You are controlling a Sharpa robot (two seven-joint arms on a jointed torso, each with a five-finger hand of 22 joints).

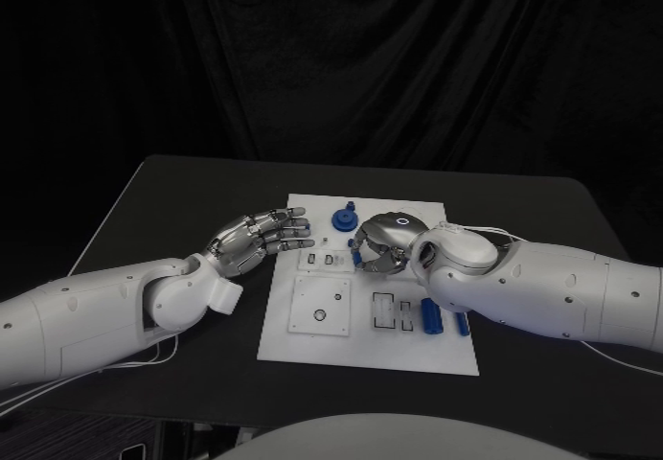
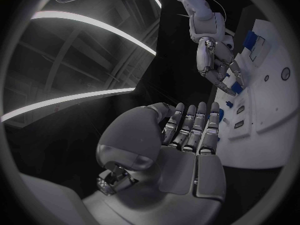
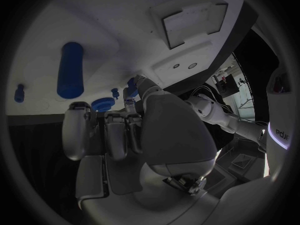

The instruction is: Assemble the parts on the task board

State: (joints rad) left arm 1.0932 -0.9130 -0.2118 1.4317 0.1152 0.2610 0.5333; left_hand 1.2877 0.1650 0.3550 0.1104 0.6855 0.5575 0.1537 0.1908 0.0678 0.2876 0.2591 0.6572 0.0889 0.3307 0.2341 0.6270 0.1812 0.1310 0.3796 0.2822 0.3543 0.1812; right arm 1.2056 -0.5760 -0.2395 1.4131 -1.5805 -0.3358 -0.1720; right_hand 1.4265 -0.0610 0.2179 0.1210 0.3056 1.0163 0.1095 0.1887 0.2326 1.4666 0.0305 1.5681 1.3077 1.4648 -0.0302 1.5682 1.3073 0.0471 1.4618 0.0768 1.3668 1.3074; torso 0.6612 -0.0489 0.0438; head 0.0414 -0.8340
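The left robot hand (image 1: 260,237) in the head view hovers at the board's (image 1: 311,350) left edge, fingers spread and holding nothing; the right robot hand (image 1: 383,244) sits over the board's upper middle, fingers curled down, and whether it grips a part cannot be told from here. The board lies mid-table (image 1: 166,192); a blue gear (image 1: 343,220) stands near its far edge and blue pegs (image 1: 431,315) lie at its near right. In the left wrist view the left robot hand (image 2: 187,130) shows an empty palm with fingers apart, beside the board (image 2: 275,105), with the right robot hand's fingers reaching down onto the plate. In the right wrist view the right robot hand (image 3: 119,135) has fingers bent toward the board (image 3: 125,25), a small blue piece (image 3: 132,85) at a fingertip, perhaps pinched; a long peg (image 3: 70,70) lies close by. These parts look light, rigid, smooth plastic, likely slippery; each is probably best pinched across its middle, and the gear by its rim.
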